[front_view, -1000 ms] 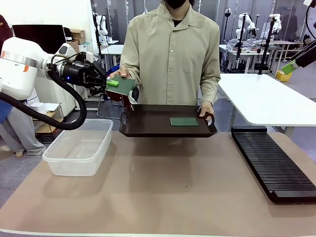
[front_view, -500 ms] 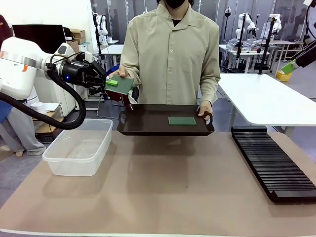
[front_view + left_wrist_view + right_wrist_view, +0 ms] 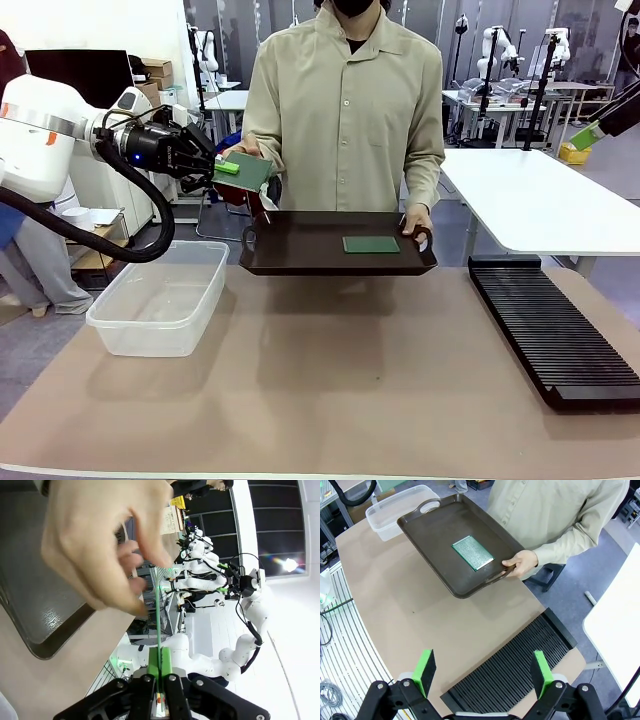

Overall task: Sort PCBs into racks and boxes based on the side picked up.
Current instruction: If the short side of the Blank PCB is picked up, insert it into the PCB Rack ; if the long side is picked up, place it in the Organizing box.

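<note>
**Occluded, cropped and blurred regions**
In the left wrist view you see the held PCB (image 3: pixel 159 615) edge-on as a thin green line, so its faces cannot be read. A blurred hand (image 3: pixel 105 540) close to the lens covers its far end and part of the tray (image 3: pixel 45 630). In the front view, the picture's right edge crops the right gripper (image 3: pixel 590 134). In the right wrist view, the tray overlaps one end of the box (image 3: pixel 382 515), and the gripper body hides the rack's (image 3: pixel 520 665) near end.

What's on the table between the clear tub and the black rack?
Nothing: in the front view the tabletop between the tub and the rack is bare. The person's tray, carrying one PCB, is held over its far edge.
</note>
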Tool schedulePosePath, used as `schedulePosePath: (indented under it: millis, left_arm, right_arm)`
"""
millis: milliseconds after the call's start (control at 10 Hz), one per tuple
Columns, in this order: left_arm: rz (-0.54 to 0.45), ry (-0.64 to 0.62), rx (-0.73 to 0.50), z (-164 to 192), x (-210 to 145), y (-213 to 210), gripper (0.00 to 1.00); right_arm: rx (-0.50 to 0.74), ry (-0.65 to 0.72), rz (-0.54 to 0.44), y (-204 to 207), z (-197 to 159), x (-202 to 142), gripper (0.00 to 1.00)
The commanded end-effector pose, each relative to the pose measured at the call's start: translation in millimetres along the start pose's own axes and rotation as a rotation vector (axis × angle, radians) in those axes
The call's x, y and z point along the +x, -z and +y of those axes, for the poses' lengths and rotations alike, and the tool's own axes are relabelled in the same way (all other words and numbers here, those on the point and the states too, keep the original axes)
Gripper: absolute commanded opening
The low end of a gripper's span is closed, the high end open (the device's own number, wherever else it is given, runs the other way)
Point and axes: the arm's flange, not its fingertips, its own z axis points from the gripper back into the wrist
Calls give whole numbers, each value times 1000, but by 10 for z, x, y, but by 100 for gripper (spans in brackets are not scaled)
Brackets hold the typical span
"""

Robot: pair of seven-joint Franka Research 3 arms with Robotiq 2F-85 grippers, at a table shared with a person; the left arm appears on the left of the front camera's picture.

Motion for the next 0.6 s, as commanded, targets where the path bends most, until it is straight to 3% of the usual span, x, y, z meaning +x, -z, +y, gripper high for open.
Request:
schedulePosePath:
  millis: [0,500]
  left_arm:
    - [6,12,-6,-2,-4,-2,0]
    - [6,12,-6,-2,-4,-2,0]
  right_arm:
    - [3,0,1,2,0,-6,100]
    - [3,0,1,2,0,-6,100]
